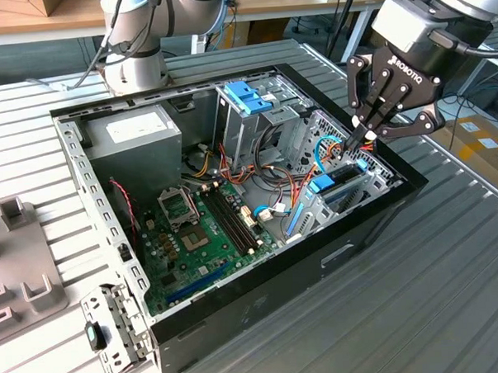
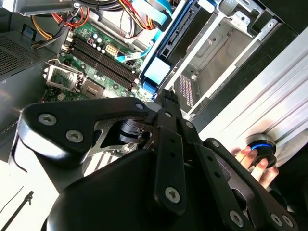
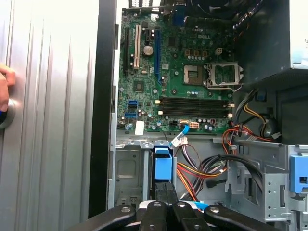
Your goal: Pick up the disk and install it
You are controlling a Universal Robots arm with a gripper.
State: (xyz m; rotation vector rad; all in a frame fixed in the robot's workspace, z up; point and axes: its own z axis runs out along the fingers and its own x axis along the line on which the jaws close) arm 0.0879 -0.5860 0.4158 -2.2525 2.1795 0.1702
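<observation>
The disk (image 1: 338, 181), a dark flat drive in a bright blue carrier, lies in the low drive bay at the exterior view's right side of the open computer case (image 1: 374, 218). Its blue end tab (image 1: 322, 183) points toward the motherboard. My gripper (image 1: 358, 139) hangs just above the disk's far end, near the red and orange cables, fingers together with nothing between them. In the first wrist view the shut gripper (image 3: 166, 186) sits right over the blue tab (image 3: 162, 167). The second wrist view shows the disk (image 2: 161, 57) beyond my gripper (image 2: 166, 95).
A tall grey cage with a light-blue bracket (image 1: 249, 96) stands behind the bay. The motherboard (image 1: 205, 221) and power supply (image 1: 135, 138) fill the rest of the case. A person's hand (image 2: 254, 159) rests on a round button outside the case. Grey fixtures (image 1: 21, 271) lie at the exterior view's left.
</observation>
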